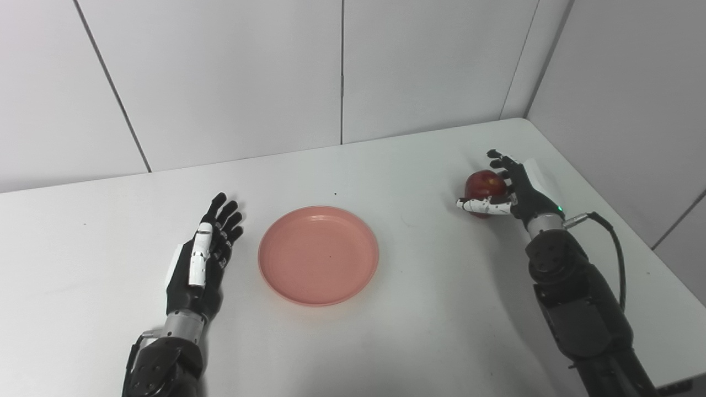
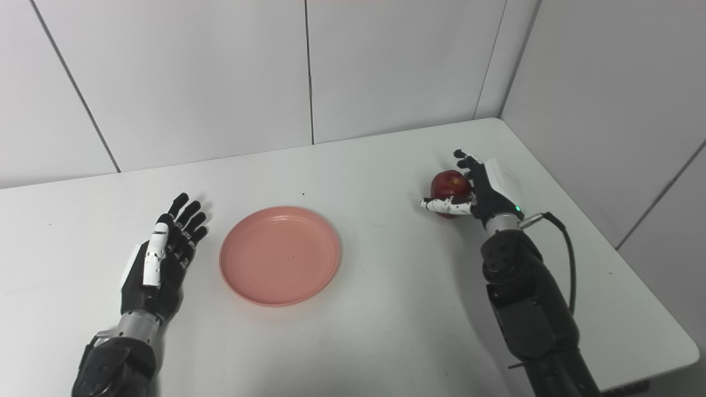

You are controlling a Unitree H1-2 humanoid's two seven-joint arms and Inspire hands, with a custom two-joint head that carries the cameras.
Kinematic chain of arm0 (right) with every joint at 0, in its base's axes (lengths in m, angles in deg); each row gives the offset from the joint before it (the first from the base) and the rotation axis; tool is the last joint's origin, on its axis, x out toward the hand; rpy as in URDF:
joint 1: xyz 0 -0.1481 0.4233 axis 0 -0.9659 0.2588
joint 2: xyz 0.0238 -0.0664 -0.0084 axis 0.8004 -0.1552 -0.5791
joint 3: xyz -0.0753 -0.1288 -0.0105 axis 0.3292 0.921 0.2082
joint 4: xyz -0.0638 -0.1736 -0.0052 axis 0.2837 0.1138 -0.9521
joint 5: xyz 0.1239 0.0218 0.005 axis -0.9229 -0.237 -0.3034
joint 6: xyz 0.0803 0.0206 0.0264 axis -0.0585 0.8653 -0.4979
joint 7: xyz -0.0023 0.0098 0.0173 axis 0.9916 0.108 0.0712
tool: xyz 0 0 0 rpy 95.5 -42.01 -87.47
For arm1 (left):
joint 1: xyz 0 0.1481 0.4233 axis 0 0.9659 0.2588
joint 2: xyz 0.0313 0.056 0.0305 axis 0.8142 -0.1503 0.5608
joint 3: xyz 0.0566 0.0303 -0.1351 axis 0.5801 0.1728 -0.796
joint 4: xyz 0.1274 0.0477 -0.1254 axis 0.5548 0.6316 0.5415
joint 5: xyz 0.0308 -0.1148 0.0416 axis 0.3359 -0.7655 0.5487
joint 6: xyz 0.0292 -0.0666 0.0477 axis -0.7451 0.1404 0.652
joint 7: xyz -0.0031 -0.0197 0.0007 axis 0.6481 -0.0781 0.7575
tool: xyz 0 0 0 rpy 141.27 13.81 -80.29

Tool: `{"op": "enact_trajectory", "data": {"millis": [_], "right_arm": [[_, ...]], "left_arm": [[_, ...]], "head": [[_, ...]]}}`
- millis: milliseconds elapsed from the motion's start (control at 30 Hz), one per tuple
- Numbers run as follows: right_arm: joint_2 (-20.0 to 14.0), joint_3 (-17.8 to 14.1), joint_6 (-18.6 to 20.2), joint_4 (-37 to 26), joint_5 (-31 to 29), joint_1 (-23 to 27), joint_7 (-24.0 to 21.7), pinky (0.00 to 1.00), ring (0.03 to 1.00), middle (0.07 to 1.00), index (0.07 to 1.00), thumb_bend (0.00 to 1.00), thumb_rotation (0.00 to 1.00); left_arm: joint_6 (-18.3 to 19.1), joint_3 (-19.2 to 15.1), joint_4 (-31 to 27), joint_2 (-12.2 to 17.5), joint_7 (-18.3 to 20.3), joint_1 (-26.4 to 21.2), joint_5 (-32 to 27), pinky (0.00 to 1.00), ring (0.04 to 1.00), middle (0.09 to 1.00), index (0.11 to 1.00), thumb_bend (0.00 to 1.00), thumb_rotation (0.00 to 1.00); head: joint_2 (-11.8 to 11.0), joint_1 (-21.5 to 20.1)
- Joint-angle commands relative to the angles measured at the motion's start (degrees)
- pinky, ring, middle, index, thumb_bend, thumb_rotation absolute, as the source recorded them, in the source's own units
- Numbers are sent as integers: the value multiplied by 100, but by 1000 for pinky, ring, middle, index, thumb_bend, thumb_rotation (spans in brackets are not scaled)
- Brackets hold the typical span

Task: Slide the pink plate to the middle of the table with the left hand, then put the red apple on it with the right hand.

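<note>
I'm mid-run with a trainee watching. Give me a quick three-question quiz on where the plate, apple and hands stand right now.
1. True or false: the red apple lies on the pink plate.
2. Which hand is at the apple? A) left hand B) right hand
3. Fill in: the left hand is open, just beside the plate's ____ rim.

Key
1. False: it is off to the plate's right, on the table.
2. B, its fingers around the apple.
3. Left, with a gap between them.

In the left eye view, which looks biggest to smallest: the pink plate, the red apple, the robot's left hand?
1. Pink plate
2. Left hand, though it sits a little nearer the camera
3. Red apple, partly hidden by the right hand
</note>
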Motion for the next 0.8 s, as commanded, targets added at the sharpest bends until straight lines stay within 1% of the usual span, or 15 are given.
{"op": "enact_trajectory", "data": {"millis": [0, 67, 133, 200, 267, 333, 367, 433, 567, 600, 633, 700, 767], "right_arm": [[-192, -11, -224, -13, 16, 251, 178, 687, 757, 781, 780, 974, 230], [-227, 31, -280, 63, 47, 271, 217, 676, 744, 769, 767, 970, 222], [-251, 76, -272, 115, 84, 292, 241, 622, 689, 718, 725, 946, 204], [-283, 132, -307, 219, 120, 321, 285, 603, 669, 698, 702, 938, 195], [-305, 167, -347, 336, 110, 356, 323, 562, 618, 655, 656, 919, 162], [-338, 218, -362, 456, 129, 394, 345, 552, 604, 643, 643, 913, 153], [-359, 249, -368, 517, 149, 412, 353, 524, 574, 618, 614, 892, 136], [-427, 364, -335, 617, 256, 448, 351, 503, 548, 595, 581, 873, 129], [-516, 566, -93, 659, 447, 510, 270, 480, 523, 572, 546, 854, 131], [-529, 602, -89, 698, 479, 528, 278, 463, 512, 566, 517, 693, 137], [-536, 622, -93, 728, 497, 539, 286, 424, 477, 540, 498, 593, 140], [-545, 648, -128, 819, 516, 567, 329, 389, 447, 517, 488, 541, 140], [-546, 667, -160, 897, 525, 590, 386, 336, 404, 485, 484, 524, 138]], "left_arm": [[276, -22, 118, 2, -95, 161, -8, 946, 938, 938, 923, 344, 1000], [284, -20, 110, 0, -98, 163, -6, 946, 937, 937, 922, 346, 1000], [302, -17, 93, -2, -103, 165, -3, 944, 937, 937, 922, 349, 1000], [289, 1, 78, 7, -92, 172, 12, 946, 938, 939, 925, 348, 1000], [287, 10, 64, 6, -97, 178, 18, 945, 939, 941, 927, 344, 1000], [290, 11, 65, 4, -102, 179, 13, 945, 939, 942, 927, 343, 1000], [287, 11, 69, 4, -101, 179, 11, 949, 942, 943, 928, 343, 1000], [277, 14, 77, 6, -103, 177, 16, 949, 942, 943, 928, 343, 1000], [290, 19, 52, 2, -104, 187, 12, 949, 940, 942, 927, 341, 1000], [280, 21, 57, 1, -103, 188, 13, 947, 940, 942, 926, 343, 1000], [274, 21, 61, 1, -103, 188, 13, 948, 940, 943, 927, 343, 1000], [282, 20, 72, -1, -113, 187, 19, 947, 940, 942, 927, 344, 1000], [279, 23, 80, 5, -110, 187, 25, 944, 937, 939, 926, 346, 1000]], "head": [[-1, 7], [-1, 7], [3, 13], [3, 17], [3, 17], [8, 15], [9, 16], [11, 18], [14, 19], [11, 26], [11, 26], [8, 26], [6, 28]]}}
